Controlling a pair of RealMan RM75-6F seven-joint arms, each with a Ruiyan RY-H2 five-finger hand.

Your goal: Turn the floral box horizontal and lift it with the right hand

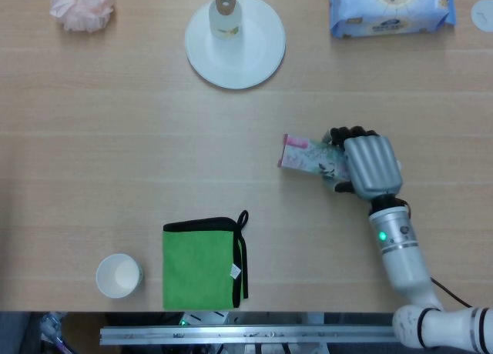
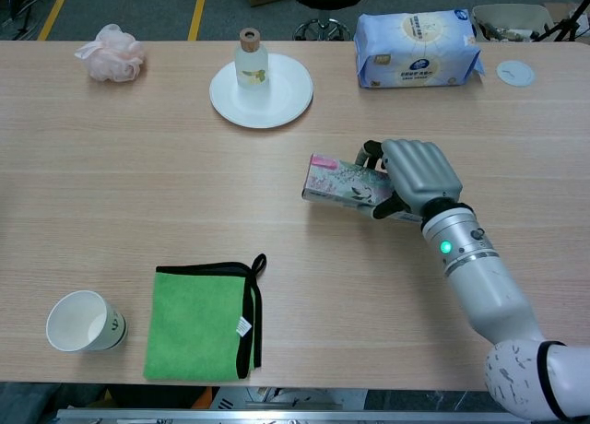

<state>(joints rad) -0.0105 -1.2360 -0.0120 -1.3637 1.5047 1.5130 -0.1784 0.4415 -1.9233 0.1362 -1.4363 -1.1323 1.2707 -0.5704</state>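
Note:
The floral box (image 1: 306, 157) (image 2: 341, 184), pink-ended with a flower print, lies roughly horizontal with its left end tipped a little upward. My right hand (image 1: 368, 164) (image 2: 419, 176) grips its right end, fingers wrapped around the far side and thumb on the near side. In the chest view the box appears raised slightly off the wooden table (image 1: 115, 161). The right end of the box is hidden under the hand. My left hand is in neither view.
A white plate (image 1: 262, 58) with a small corked bottle (image 1: 225, 13) stands at the back centre. A blue tissue pack (image 1: 389, 8) lies back right, a pink puff (image 1: 82, 6) back left. A green cloth (image 1: 200, 265) and a paper cup (image 1: 118, 275) sit near the front left.

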